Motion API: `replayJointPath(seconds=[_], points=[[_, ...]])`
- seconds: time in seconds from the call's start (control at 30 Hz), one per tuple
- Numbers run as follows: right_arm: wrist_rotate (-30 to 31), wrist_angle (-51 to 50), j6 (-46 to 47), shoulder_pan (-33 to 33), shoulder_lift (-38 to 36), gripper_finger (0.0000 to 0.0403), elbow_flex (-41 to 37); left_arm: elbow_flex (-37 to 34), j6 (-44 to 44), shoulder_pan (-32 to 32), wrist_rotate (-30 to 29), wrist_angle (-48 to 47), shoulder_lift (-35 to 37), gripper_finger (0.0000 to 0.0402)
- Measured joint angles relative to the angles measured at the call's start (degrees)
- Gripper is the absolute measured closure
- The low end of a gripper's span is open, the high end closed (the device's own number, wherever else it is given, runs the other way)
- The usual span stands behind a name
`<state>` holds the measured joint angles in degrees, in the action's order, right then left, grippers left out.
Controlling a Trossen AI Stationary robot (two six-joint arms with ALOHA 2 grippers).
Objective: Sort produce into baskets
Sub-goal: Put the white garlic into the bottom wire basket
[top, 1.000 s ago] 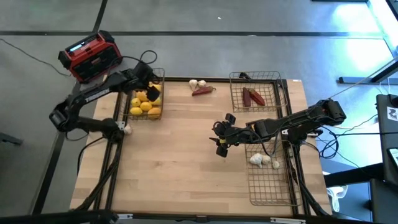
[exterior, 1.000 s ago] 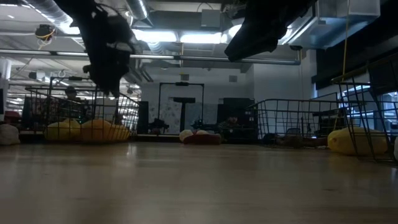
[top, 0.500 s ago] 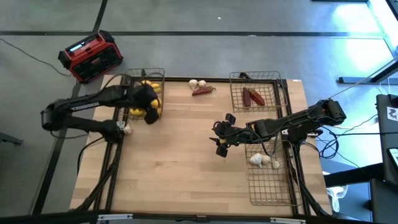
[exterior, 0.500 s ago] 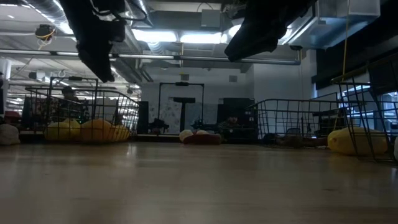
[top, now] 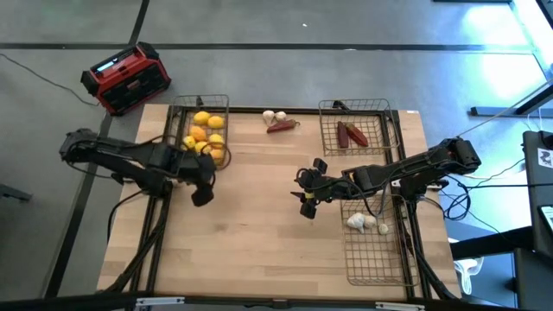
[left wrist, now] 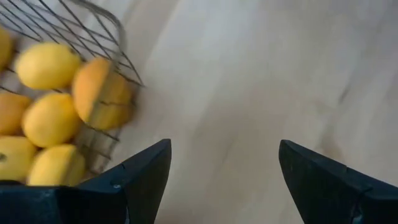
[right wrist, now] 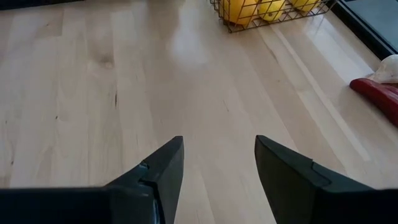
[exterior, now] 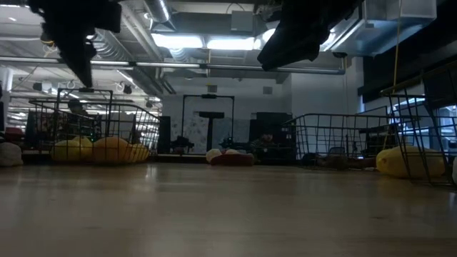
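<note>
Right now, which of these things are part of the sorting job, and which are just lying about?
Part of the job:
- yellow fruits
- left basket
- dark red pieces
- far right basket
- garlic bulbs
- near right basket
- loose garlic and red piece

Lying about:
- red-and-black box

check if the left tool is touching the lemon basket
Apart. The left wrist view shows the left tool open over bare table, with the lemon basket off to one side, clear of both fingers.
</note>
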<state>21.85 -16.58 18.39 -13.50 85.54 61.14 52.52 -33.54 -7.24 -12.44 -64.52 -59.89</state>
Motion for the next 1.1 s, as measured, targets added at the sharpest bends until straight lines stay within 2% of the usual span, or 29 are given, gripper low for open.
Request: replayJointPath(seconds=[0.2,0.4,0.67,0.8,1.1], points=[[0.00,0.07,0.00,0.00,0.00,0.0210,0.00,-2.02,-6.37,-6.77,-0.31,-1.08,-4.05,0.0109],[-0.01,0.14,0.00,0.01,0.00,0.0210,0.00,-2.39,-6.69,-10.80,-0.33,-1.31,-11.63,0.0109],[0.00,0.20,0.00,0.02,0.00,0.0210,0.00,-2.39,-10.29,-12.63,-0.40,-6.31,-22.52,0.0109],[0.00,0.20,0.00,0.01,0.00,0.0210,0.00,-2.39,-14.85,-12.25,-0.36,-9.82,-27.25,0.0109],[-0.02,0.20,0.88,0.00,0.00,0.0210,0.00,-2.44,-22.12,-12.18,-1.75,-13.11,-35.04,0.0109]])
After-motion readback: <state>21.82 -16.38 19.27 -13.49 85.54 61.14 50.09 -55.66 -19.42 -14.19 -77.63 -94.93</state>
